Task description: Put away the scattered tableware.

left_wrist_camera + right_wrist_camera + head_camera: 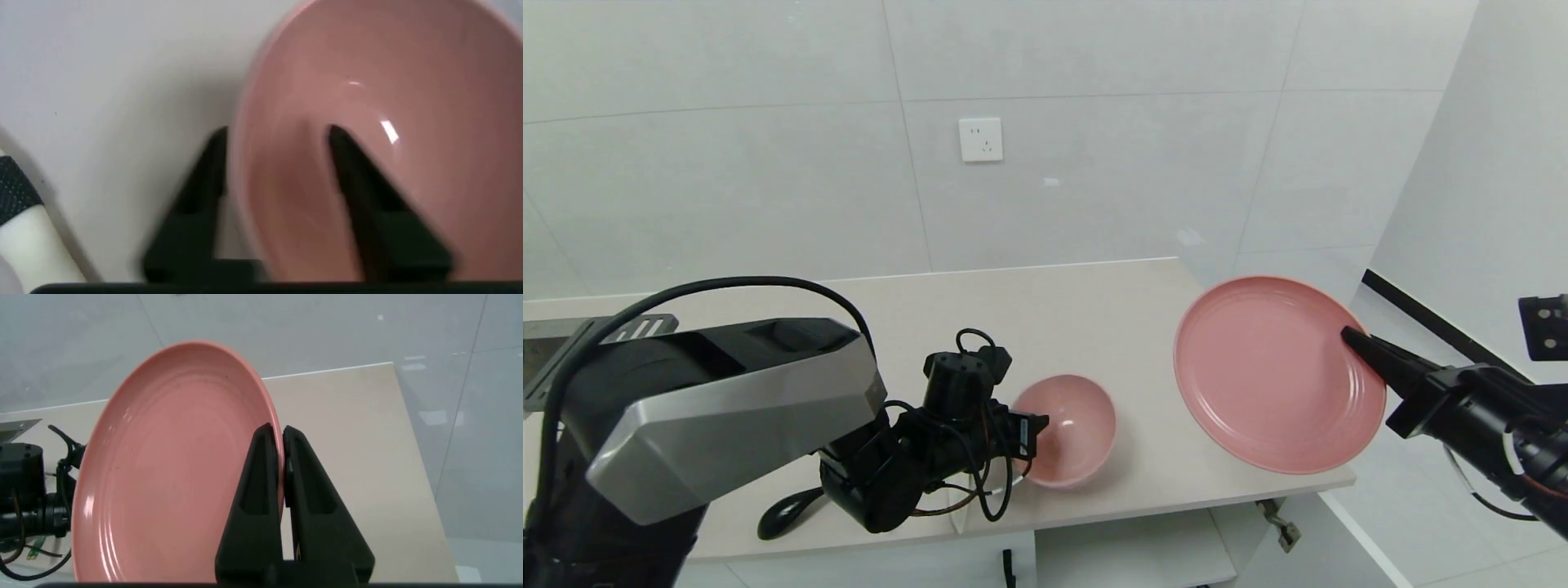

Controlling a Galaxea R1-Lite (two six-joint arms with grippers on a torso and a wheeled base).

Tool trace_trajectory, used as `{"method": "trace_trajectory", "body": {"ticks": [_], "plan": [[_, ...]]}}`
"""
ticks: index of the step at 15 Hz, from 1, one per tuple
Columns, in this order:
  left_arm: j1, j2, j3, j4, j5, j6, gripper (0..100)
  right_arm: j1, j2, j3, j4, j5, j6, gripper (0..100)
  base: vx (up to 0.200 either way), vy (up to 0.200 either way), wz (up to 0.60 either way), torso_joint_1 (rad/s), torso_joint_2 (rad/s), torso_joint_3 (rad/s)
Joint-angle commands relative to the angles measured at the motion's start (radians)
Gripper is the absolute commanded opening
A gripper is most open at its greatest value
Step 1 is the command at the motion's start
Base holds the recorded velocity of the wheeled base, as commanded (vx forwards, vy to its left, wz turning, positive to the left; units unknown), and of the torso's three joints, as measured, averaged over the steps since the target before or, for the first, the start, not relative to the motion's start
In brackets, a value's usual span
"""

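A pink bowl (1068,426) stands near the table's front edge. My left gripper (1031,437) is at its left side and open. In the left wrist view the left gripper (278,135) straddles the pink bowl's (392,98) rim, one finger (196,212) outside the wall and the other inside, with a gap left to the wall. A pink plate (1262,376) hangs tilted over the table's right end. My right gripper (1347,333) is shut on its right rim. The right wrist view shows the right gripper (283,431) pinching the pink plate's (172,457) edge.
A black spoon (786,512) lies at the table's front edge, under my left arm. A white handle with a black end (20,237) lies beside the bowl. The beige table (1054,310) ends under the plate; a tiled wall with a socket (980,139) stands behind.
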Motion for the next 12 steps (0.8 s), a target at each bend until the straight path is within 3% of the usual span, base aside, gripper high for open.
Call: {"method": "trace_trajectory", "body": {"ticks": [1, 8, 12], "plan": [[0.001, -0.046, 0.049, -0.010, 0.000, 0.002, 0, 0.001, 0.000, 0.000, -0.001, 0.000, 0.000, 0, 0.000, 0.000, 0.00, 0.000, 0.00, 0.000], [0.032, -0.266, 0.144, -0.034, 0.011, 0.009, 0, 0.003, 0.000, -0.002, -0.001, 0.000, -0.003, 0, 0.000, 0.000, 0.00, 0.000, 0.00, 0.000], [0.078, -0.408, 0.222, -0.022, 0.015, 0.052, 0, 0.003, 0.000, -0.020, -0.001, 0.000, 0.001, 0, 0.000, 0.000, 0.00, 0.000, 0.00, 0.000]]}}
